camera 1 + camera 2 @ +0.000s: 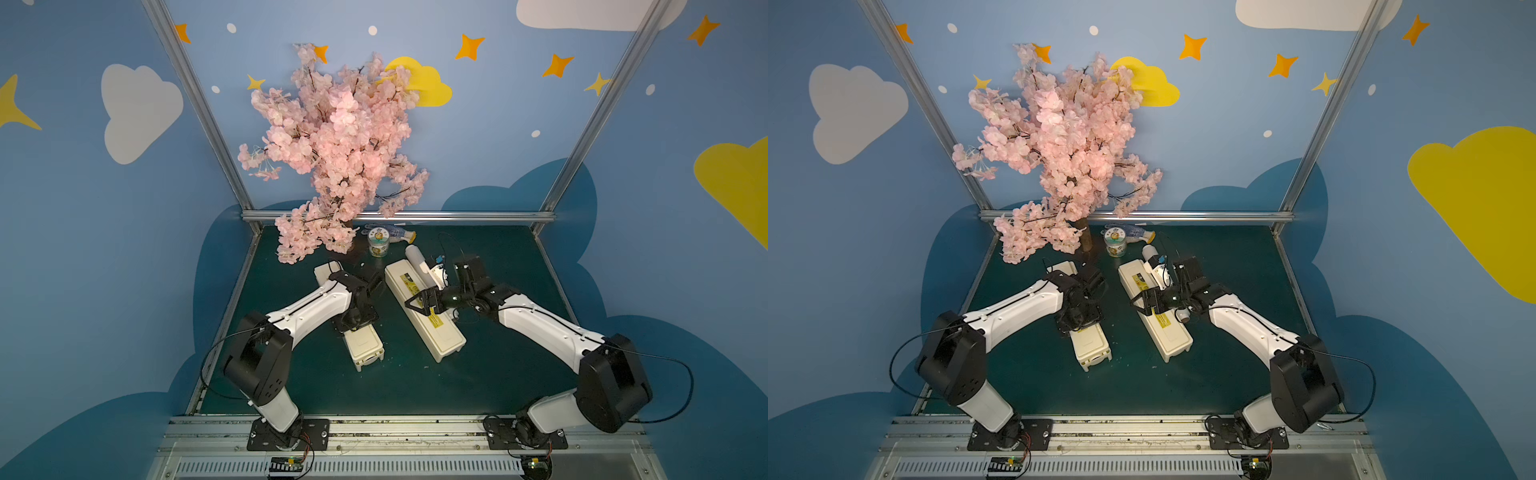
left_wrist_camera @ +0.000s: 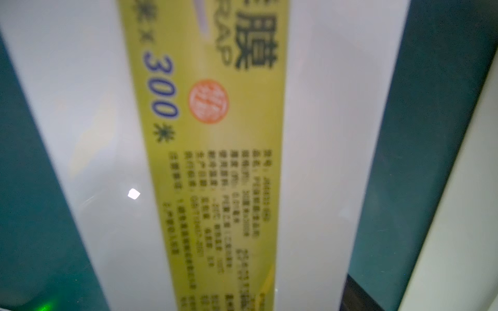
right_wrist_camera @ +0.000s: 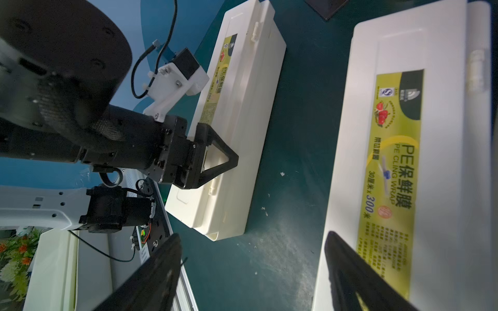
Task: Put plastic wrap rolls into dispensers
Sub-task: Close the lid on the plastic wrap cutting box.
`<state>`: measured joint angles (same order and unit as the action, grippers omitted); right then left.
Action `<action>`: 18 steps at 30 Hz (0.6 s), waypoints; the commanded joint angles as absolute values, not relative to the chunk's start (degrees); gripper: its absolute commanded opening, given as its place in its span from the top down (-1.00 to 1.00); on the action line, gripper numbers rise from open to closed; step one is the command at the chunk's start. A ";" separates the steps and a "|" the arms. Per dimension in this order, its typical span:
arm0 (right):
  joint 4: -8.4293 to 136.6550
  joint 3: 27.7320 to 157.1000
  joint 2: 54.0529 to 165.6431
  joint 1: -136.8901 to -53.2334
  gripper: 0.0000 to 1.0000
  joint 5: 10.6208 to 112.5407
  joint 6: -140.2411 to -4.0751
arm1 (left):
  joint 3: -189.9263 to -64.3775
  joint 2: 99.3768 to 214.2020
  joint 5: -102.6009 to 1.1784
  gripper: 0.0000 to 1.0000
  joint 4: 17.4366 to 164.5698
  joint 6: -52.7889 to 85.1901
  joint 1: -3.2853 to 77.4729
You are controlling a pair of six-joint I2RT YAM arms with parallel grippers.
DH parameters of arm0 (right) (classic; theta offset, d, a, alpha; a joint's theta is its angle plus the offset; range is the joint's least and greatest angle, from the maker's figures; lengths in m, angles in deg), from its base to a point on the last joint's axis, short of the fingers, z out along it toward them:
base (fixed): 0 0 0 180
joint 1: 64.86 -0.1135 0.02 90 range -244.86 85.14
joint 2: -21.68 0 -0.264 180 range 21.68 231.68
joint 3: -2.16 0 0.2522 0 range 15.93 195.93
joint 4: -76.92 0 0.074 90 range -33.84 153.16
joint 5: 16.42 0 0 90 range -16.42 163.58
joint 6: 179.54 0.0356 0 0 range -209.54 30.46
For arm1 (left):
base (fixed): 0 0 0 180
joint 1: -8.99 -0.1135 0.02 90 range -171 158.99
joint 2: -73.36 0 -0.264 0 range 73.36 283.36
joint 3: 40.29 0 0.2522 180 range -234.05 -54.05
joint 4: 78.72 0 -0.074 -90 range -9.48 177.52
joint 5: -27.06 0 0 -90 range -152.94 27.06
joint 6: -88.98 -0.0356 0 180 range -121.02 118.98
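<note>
Tree: pink artificial blossom tree (image 1: 336,141), upper centre in both top views, its brown trunk (image 1: 1082,237) standing at the far edge of the mat.
Jar: small round jar with a yellow-green label (image 1: 378,245), upright, just right of the trunk.
Bottle: clear plastic bottle with a yellow cap (image 1: 399,233), lying on its side behind the jar.
Mat: dark green table mat (image 1: 415,386), centre and lower centre.
Crumbs: small white bits (image 3: 265,211) scattered on the mat in the right wrist view.
Walls: blue walls with white and yellow clouds and orange stars (image 1: 478,137).
Frame: silver aluminium bar (image 1: 415,216) across the far edge.
</note>
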<state>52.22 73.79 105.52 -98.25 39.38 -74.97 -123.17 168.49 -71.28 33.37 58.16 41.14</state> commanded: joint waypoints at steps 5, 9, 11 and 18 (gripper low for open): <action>52.75 74.37 106.06 -98.52 -0.64 36.37 -76.80 | -117.98 168.07 -70.53 -0.63 31.79 58.03 41.32; 53.70 73.95 105.93 -98.83 -0.64 34.74 -77.00 | -117.09 167.57 -70.09 -0.64 31.96 59.05 42.04; 54.67 73.54 105.65 -99.00 -0.63 32.71 -77.28 | -116.81 167.56 -69.63 -0.65 32.25 59.41 42.34; 54.91 73.41 105.62 -101.26 -0.60 27.30 -79.26 | -116.55 167.46 -69.65 -0.67 31.62 61.18 43.49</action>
